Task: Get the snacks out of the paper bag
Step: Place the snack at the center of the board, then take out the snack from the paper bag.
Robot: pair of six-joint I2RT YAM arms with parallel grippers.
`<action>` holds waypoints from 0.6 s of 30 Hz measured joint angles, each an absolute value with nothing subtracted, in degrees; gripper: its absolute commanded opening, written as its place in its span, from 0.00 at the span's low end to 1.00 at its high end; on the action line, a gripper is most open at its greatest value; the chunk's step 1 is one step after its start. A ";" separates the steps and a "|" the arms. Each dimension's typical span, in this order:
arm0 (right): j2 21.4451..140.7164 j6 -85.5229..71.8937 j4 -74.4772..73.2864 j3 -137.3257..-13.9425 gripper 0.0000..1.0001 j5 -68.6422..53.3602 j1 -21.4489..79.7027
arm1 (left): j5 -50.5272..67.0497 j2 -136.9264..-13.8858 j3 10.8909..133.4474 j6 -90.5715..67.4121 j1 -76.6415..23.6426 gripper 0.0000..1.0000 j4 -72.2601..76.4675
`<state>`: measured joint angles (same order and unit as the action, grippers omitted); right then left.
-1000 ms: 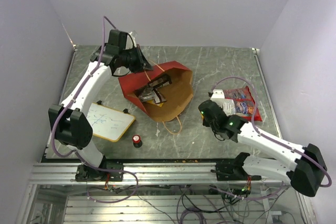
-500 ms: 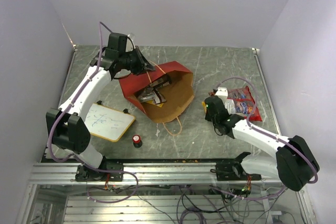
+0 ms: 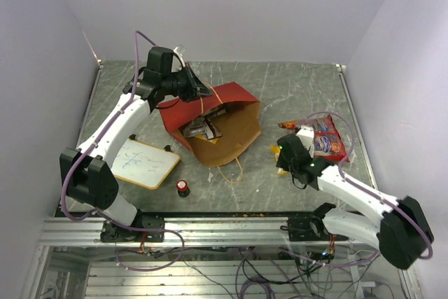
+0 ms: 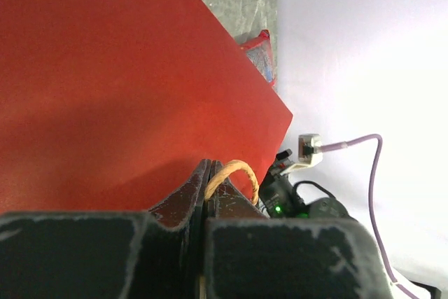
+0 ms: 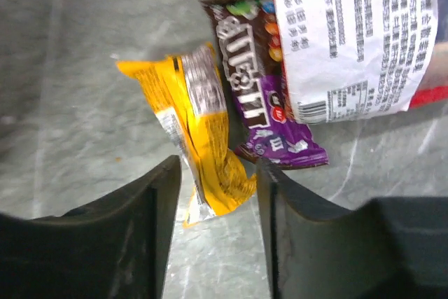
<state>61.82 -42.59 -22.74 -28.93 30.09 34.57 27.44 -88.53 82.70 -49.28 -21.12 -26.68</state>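
The paper bag (image 3: 234, 131) lies open on the table, red outside and brown inside, with several wrapped snacks (image 3: 203, 129) in it. My left gripper (image 3: 203, 92) is shut on its string handle (image 4: 235, 173), against the red bag wall (image 4: 105, 68). My right gripper (image 3: 282, 157) is open just above the table. A yellow packet (image 5: 203, 138) lies loose between its fingers (image 5: 150, 215). A purple-brown packet (image 5: 266, 117) and the red chip bag (image 3: 323, 136), white back up (image 5: 350, 33), lie just beyond it.
A wood-framed whiteboard (image 3: 143, 162) lies at the near left. A small red-topped black knob (image 3: 182, 188) stands beside it. The bag's second string handle (image 3: 227, 169) loops onto the table toward me. Walls close in left, right and back.
My left gripper has pulled the handle a little to the right, and the bag shifted with it. My right gripper drew back slightly toward me, and the chip bag shifted.
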 measured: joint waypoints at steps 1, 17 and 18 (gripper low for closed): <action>59.72 -41.63 -23.09 -28.93 0.55 29.34 34.57 | 27.53 -88.49 82.70 -49.30 -21.12 0.07 -26.37; 52.23 -17.52 -1.69 -30.13 0.62 0.95 34.94 | 28.29 -87.70 83.68 -44.29 -21.15 0.07 -29.98; 53.74 -15.44 0.16 -30.44 0.62 -0.97 35.22 | 28.27 -87.53 83.61 -44.14 -21.15 0.07 -30.06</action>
<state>53.74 -15.44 0.16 -30.44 -0.97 35.22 28.27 -87.53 83.61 -44.14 -21.15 -30.06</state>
